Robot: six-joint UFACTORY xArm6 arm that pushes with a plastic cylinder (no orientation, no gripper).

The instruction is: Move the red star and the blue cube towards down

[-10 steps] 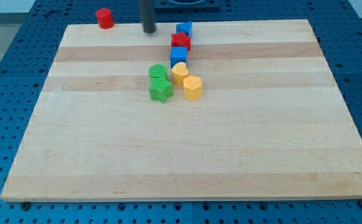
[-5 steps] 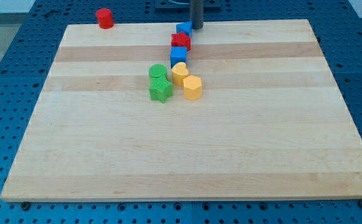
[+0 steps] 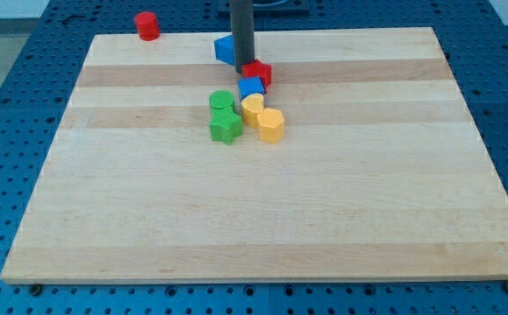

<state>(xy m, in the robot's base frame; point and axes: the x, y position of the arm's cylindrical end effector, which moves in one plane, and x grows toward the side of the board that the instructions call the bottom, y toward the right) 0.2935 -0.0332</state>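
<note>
Eight blocks show in the single camera view, most of them bunched just above the middle of the wooden board [image 3: 341, 210]. The rod comes straight down from the view's top, and my tip [image 3: 243, 71] sits at about 9 o'clock of the red star [image 3: 257, 73], touching or nearly touching its left edge; this arm carries no gripper, so there is nothing to be apart or clamped. A blue block [image 3: 226, 48], its shape hard to read, lies at about 11 o'clock of the tip, partly behind the rod. The blue cube [image 3: 252, 87] sits at 6 o'clock of the red star, touching it, and below that cube come the yellow heart [image 3: 253, 108] and a second yellow block [image 3: 271, 125] at about 5 o'clock. A green cylinder [image 3: 222, 102] and a green star [image 3: 226, 128] stand at the cluster's left side, and a red cylinder [image 3: 147, 25] rests at the board's top edge near its upper left corner. To do the step well, the tip would judgeably need to get to 12 o'clock of the red star and push straight toward the view's bottom, centred, so star and cube travel together rather than slipping sideways against the yellow blocks.
</note>
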